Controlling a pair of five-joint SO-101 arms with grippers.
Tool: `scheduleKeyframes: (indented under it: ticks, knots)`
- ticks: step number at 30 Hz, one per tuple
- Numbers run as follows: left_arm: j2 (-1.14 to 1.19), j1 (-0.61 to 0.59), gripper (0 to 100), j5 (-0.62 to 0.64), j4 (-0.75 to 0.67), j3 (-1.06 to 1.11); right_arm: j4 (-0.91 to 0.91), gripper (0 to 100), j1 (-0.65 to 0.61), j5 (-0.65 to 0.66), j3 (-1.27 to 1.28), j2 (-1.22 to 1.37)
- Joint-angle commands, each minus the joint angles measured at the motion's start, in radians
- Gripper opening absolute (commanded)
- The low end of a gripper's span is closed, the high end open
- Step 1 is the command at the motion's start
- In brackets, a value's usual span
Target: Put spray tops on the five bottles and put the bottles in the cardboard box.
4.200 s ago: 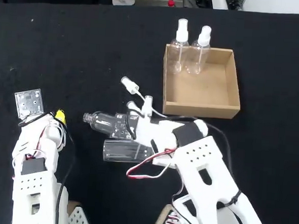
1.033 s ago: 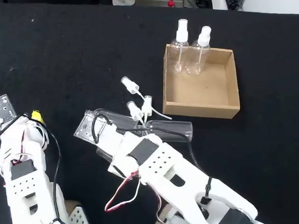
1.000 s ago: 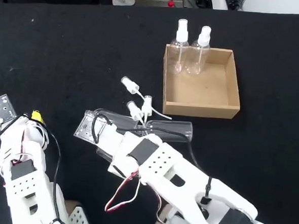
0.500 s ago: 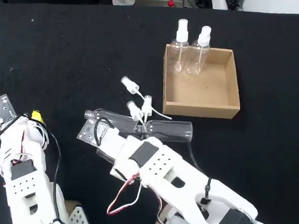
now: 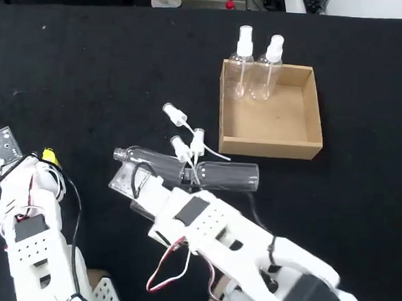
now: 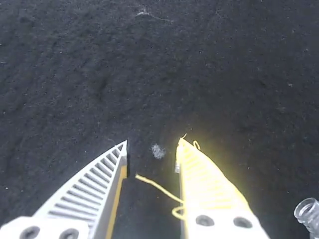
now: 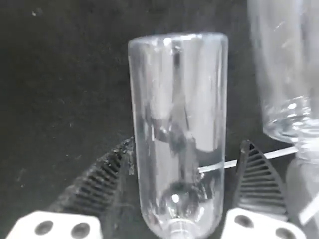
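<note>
Left claw (image 6: 151,145): fingers apart over the bare table (image 5: 90,69) by its near left corner, having swung leftward, now idle. Right claw (image 7: 187,145): moved leftward and lowered over the last second, its arm slanting low across mid-table. Its jaws stand apart astride a clear uncapped bottle (image 7: 177,124), so a grasp appears lined up but not closed. A second bottle (image 5: 152,163) and third bottle (image 5: 228,174) lie beyond, beside three loose spray tops (image 5: 180,148). Two capped bottles (image 5: 241,68) stand in the cardboard box (image 5: 269,149).
</note>
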Motion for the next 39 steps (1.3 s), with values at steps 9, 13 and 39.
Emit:
scheduleKeyframes:
  ticks: [9,13,39]
  knots:
    - [-0.012,-0.002,16,0.009,-0.023,-0.027,-0.015,0.3,-0.003,0.002,-0.054,0.039]
    - [-0.012,-0.002,16,0.009,-0.023,-0.027,0.143,6.7,0.051,0.005,-0.124,-0.059]
    - [-0.012,-0.002,16,0.009,-0.023,-0.027,0.787,1.1,1.61,1.053,-0.639,-0.248]
